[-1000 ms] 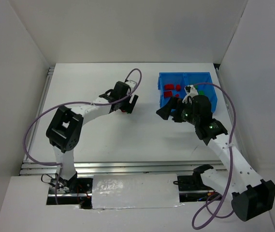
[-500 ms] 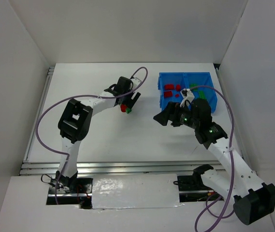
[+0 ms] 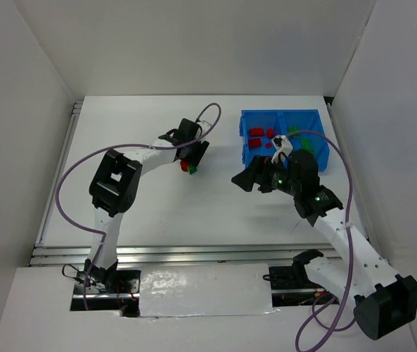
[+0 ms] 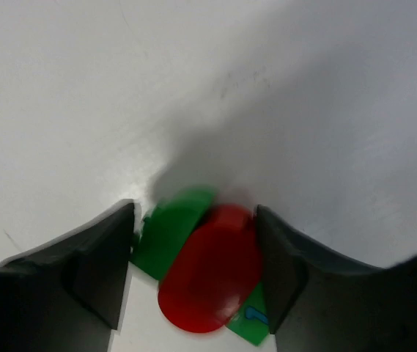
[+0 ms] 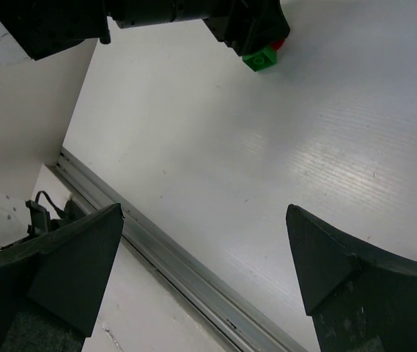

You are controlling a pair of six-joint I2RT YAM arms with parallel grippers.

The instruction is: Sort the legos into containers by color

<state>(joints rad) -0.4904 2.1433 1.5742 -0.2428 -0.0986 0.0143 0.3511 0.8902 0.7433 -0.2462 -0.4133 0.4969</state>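
Top external view: a white table (image 3: 157,213) carries a bright blue plastic bin (image 3: 318,117) at the far right, split into two compartments. Small red bricks (image 3: 261,135) lie in its left compartment and green bricks (image 3: 305,138) in its right. The left gripper (image 3: 192,157) stands over a rounded red brick (image 4: 212,271) and a green brick (image 4: 168,235) that touch each other, left of the bin and well apart from it. Its fingers flank the pair closely, but I cannot tell whether they pinch it. The right gripper (image 3: 241,178), spread wide and empty, hovers between the pair and the bin. The left arm is nearer, and the pair sits directly between its fingers.
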